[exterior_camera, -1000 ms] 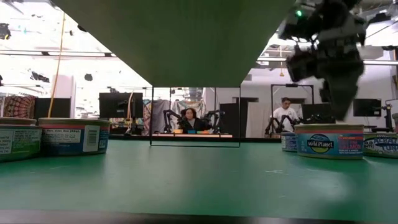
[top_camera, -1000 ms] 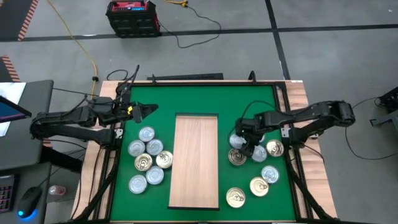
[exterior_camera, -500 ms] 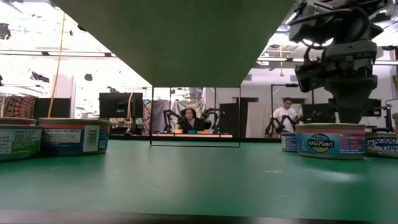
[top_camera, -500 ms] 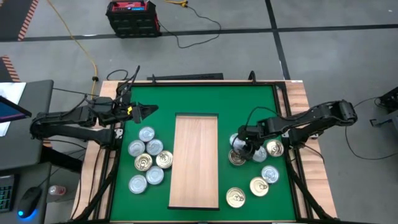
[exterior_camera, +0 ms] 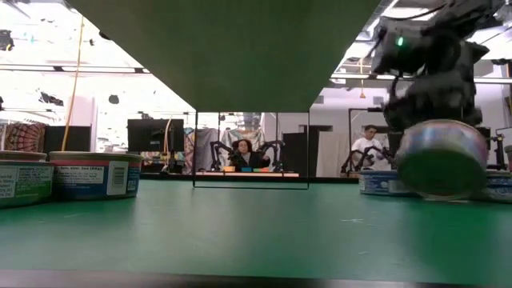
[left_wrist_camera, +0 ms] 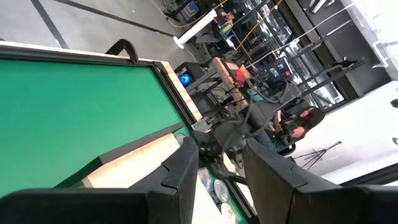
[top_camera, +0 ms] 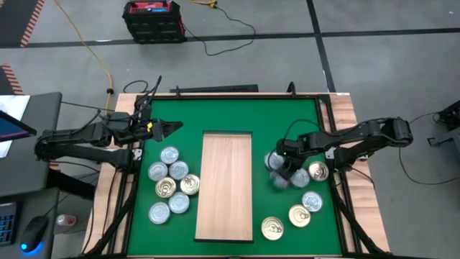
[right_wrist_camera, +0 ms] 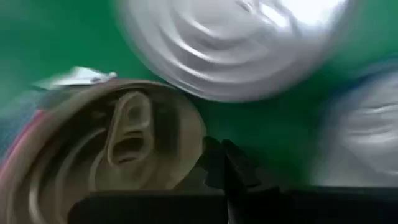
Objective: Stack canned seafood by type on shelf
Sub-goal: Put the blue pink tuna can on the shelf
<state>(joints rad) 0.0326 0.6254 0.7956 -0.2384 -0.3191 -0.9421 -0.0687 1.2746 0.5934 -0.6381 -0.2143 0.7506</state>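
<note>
So the right pincer (top_camera: 282, 173) is clamped all the way shut, and as far as I can see it's got a gold-lidded can (right_wrist_camera: 106, 155) pinched by the rim; in the low view that tin (exterior_camera: 442, 158) is tipped up on edge, off the green mat (top_camera: 230, 119). Count on that side: roughly seven cans. The lifted one, two silver ones right beside the pincer (top_camera: 274, 161) (top_camera: 300, 177), a gold one just past it (top_camera: 318, 171), then three nearer the front edge of the worktop, one bluish (top_camera: 311, 201) and two gold (top_camera: 299, 215) (top_camera: 272, 229). Hard to say if I'm double counting under the arm.

The left pincer (top_camera: 172, 127) hovers over the mat's far left corner, fingers (left_wrist_camera: 186, 168) partly apart, holding nothing. Seven cans sit in a cluster (top_camera: 171, 185) on its side.

The wooden shelf board (top_camera: 226, 185) lies between both groups, well apart from the right pincer, with no cans on it.
</note>
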